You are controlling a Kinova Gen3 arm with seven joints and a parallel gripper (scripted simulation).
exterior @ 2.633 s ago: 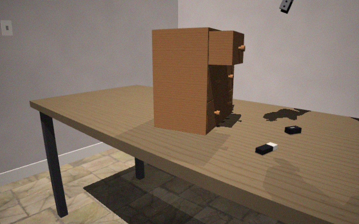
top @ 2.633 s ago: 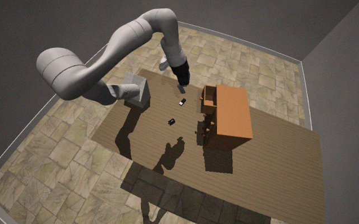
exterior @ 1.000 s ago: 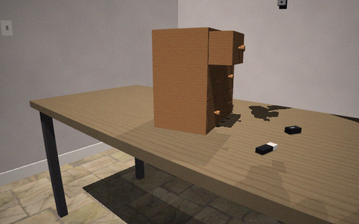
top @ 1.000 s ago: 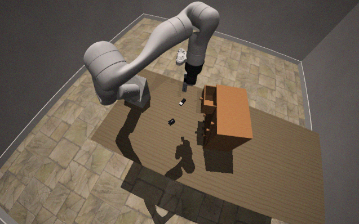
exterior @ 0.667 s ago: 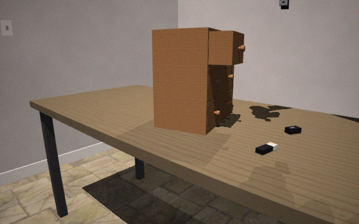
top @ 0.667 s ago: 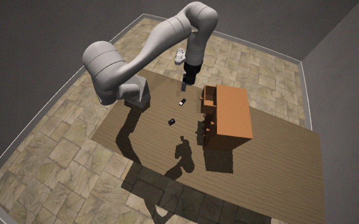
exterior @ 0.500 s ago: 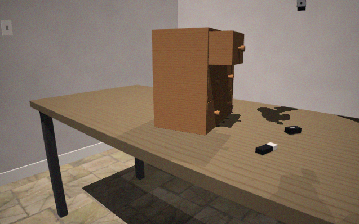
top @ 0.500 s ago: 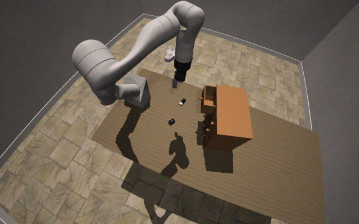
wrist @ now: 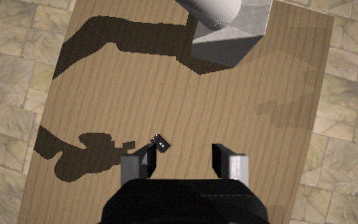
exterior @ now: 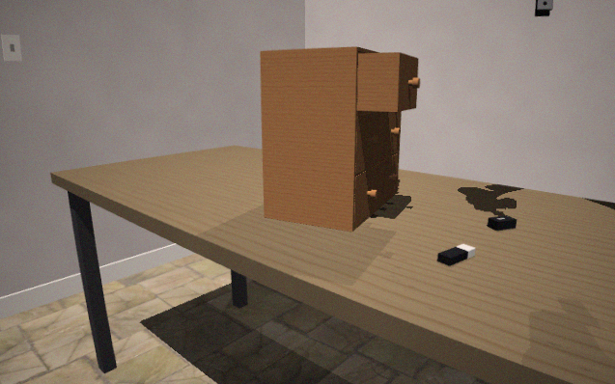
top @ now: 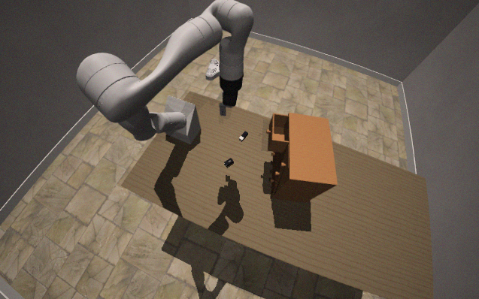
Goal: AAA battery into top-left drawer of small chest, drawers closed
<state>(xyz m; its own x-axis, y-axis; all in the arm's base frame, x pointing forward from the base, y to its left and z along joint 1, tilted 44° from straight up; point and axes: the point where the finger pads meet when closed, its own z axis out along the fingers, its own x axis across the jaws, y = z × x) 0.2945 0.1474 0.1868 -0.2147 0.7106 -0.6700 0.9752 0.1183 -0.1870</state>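
Observation:
The orange chest (top: pixel 310 150) (exterior: pixel 306 135) stands upright on the wooden table (top: pixel 368 225) (exterior: pixel 183 183) (wrist: pixel 130 75). Its top-row left drawer (top: pixel 279 128) (exterior: pixel 381 82) is pulled partly out and level; I see nothing clearly inside it. A black bar with a white end (top: pixel 243 136) (exterior: pixel 456 254) and a small black block (top: pixel 228 162) (exterior: pixel 502 222) (wrist: pixel 160 142) lie in front of the chest. I cannot tell whether either is the AAA battery. My gripper (top: pixel 222 110) (exterior: pixel 543 11) (wrist: pixel 184 155) is open and empty. It points down, high above the table between the chest and the arm's base.
The arm's grey base block (top: pixel 184 120) (wrist: pixel 230 40) stands at the table's end. The chest's other drawers are pushed in, with knobs (exterior: pixel 372 193) showing. A white part of my arm shows against the floor beyond the table. The table's edges are near on both sides in the wrist view.

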